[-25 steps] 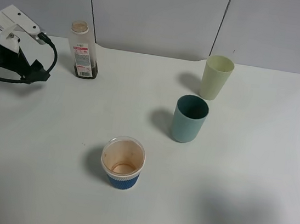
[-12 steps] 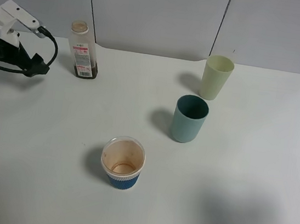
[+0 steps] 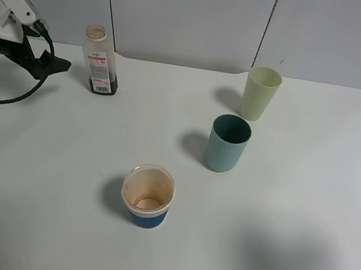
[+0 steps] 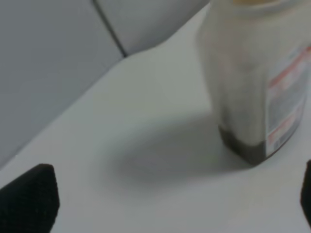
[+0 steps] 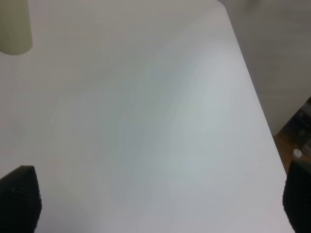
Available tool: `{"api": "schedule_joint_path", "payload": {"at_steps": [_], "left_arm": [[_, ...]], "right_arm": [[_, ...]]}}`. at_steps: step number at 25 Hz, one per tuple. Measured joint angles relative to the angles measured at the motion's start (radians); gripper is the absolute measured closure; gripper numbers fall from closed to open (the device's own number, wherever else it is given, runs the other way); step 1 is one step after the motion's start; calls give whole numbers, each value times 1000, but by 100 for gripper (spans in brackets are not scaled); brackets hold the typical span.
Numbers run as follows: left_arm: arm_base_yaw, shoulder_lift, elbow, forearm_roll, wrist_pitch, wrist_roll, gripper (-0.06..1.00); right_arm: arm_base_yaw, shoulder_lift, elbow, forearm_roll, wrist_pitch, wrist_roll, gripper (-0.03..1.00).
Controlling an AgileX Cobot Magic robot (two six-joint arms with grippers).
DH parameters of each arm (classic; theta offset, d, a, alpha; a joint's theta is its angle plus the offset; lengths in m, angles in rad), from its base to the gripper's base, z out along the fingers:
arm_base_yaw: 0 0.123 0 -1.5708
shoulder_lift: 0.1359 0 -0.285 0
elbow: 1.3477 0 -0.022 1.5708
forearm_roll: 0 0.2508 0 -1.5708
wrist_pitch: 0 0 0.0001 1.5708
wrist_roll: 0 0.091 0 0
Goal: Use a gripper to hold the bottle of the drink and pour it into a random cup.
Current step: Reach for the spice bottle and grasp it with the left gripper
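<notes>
Red-and-white label | bottle | print too small to read

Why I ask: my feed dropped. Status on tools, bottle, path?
Left tool open, beside bottle, no contact. Right tool open, empty. Upright bottle, dark drink low in it. Nothing between left tool and bottle.

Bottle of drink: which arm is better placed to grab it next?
Left. The left gripper is open with the bottle just ahead; the right gripper faces only a pale cup and table edge.
</notes>
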Motion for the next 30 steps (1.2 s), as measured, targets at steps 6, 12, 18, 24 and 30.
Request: {"api": "schedule_joint_path", "payload": {"at_steps": [6, 12, 18, 24, 30], "left_arm": [[22, 94, -18, -4, 75, 75, -4], [31, 216, -136, 96, 257, 79, -4], [31, 323, -246, 136, 353, 5, -4], [31, 383, -314, 139, 361, -52, -4], [15, 426, -327, 174, 361, -51, -4]], "right_arm": [[0, 0, 0, 0, 0, 0, -2], [0, 0, 0, 0, 0, 0, -2], [0, 0, 0, 0, 0, 0, -2], [0, 0, 0, 0, 0, 0, -2], [0, 0, 0, 0, 0, 0, -2]]}}
